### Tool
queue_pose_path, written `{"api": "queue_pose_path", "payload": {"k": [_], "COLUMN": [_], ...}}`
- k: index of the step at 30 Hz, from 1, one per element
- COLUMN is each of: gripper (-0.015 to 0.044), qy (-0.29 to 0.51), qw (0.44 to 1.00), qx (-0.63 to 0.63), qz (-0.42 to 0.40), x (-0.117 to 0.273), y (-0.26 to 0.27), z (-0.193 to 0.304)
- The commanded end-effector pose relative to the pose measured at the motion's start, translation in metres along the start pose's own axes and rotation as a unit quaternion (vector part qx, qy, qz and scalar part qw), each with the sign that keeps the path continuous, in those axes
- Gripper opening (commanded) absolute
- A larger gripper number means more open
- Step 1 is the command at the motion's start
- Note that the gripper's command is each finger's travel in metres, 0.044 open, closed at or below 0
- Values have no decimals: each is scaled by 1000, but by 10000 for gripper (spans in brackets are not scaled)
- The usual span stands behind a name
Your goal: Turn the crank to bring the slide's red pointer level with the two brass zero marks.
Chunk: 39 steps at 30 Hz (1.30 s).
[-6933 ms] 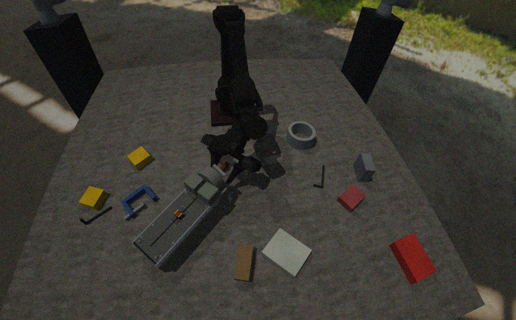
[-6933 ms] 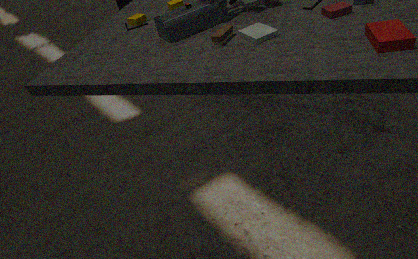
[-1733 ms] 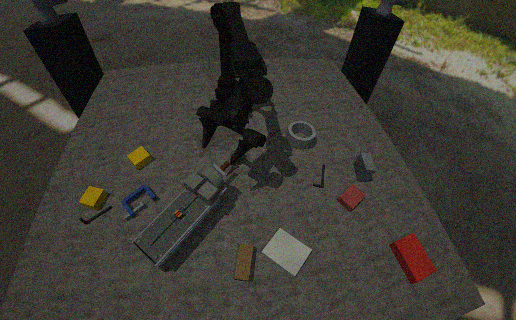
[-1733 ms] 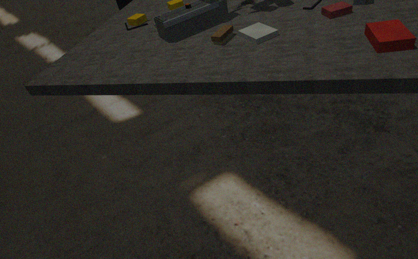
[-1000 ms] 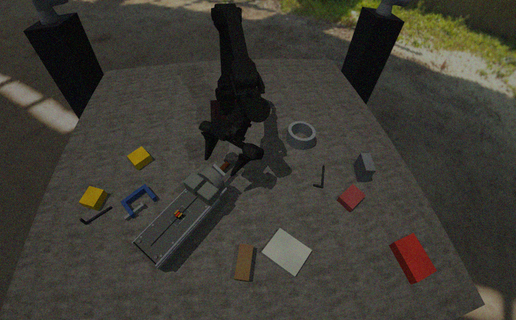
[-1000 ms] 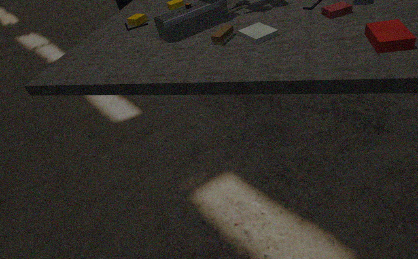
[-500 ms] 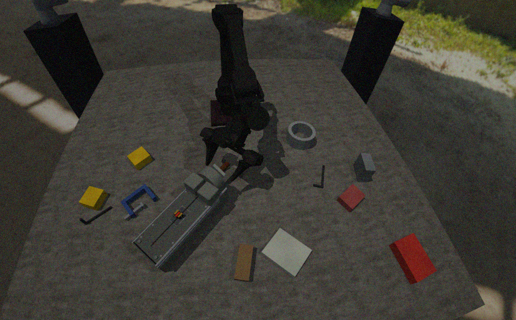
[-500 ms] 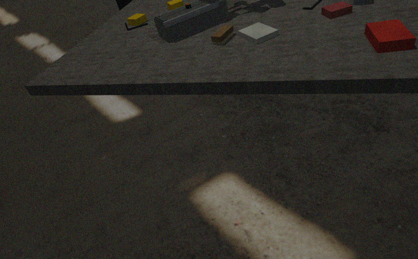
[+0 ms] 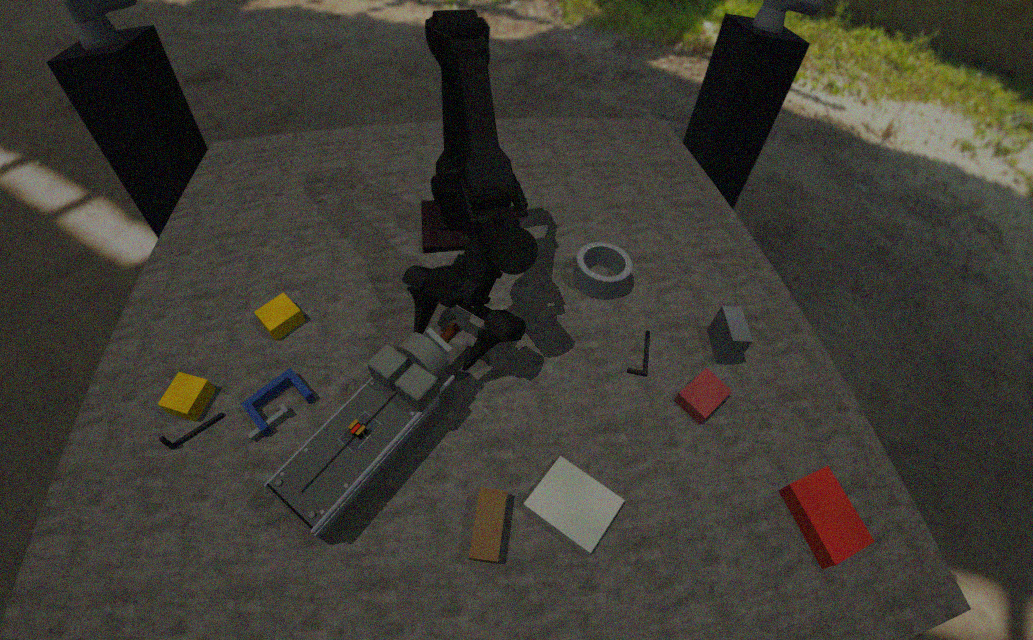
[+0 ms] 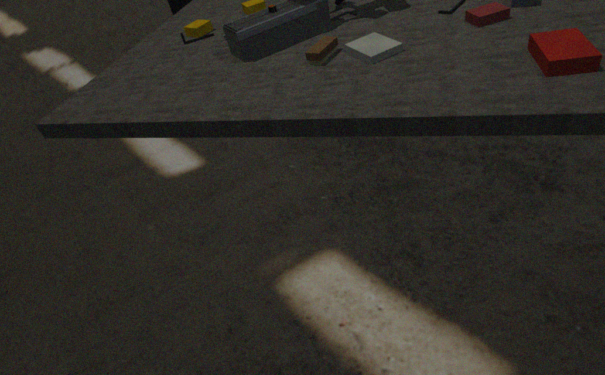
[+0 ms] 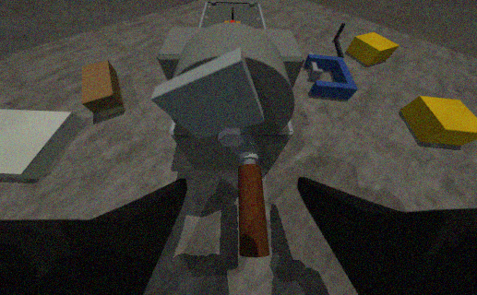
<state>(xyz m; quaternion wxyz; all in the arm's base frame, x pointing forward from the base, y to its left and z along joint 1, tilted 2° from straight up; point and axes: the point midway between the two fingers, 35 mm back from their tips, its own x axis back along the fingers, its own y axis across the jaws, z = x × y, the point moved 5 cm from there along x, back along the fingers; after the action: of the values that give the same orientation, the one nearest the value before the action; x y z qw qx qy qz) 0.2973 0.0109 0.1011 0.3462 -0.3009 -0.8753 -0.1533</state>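
Gripper (image 9: 460,329) (image 11: 243,182) of black metal, wide open — nothing held; the red-brown cylindrical crank handle (image 9: 449,331) (image 11: 253,209) sits between its fingers. Grasping, final alignment and release likely remain — the small red pointer's (image 9: 355,428) (image 11: 232,21) exact level is unreadable.

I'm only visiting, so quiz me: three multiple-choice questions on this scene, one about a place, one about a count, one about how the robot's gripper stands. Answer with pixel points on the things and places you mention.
1. What lies nearest the white slab?
A) grey ring
B) brown block
C) blue clamp

2. How many yellow blocks are there?
A) one
B) two
C) four

3. How is the gripper?
A) open, holding nothing
B) shut on the wooden handle
C) shut, empty

Answers:
1 B: the brown block (image 9: 490,524) (image 10: 321,49) (image 11: 100,85) sits right beside the white slab (image 9: 574,503) (image 10: 373,45) (image 11: 19,140).
2 B: the top view shows two yellow blocks (image 9: 279,315) (image 9: 186,395), both left of the machine in that picture.
3 A: the gripper (image 11: 243,182) has its fingers wide apart, clear of the wooden handle (image 11: 253,209) on both sides.
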Motion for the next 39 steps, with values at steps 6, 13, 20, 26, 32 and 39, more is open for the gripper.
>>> {"api": "queue_pose_path", "payload": {"k": [6,13,20,26,32,39], "gripper": [309,125,0,0,0,0], "qy": [2,2,2,2,2,2], "qw": [1000,1000,1000,1000,1000,1000], "qx": [1,1,1,1,1,1], "qz": [6,6,6,6,6,6], "x": [-4,-4,-4,-3,-3,-2], "y": [-3,-3,-3,-2,-3,-6], "z": [6,6,6,5,5,4]}}
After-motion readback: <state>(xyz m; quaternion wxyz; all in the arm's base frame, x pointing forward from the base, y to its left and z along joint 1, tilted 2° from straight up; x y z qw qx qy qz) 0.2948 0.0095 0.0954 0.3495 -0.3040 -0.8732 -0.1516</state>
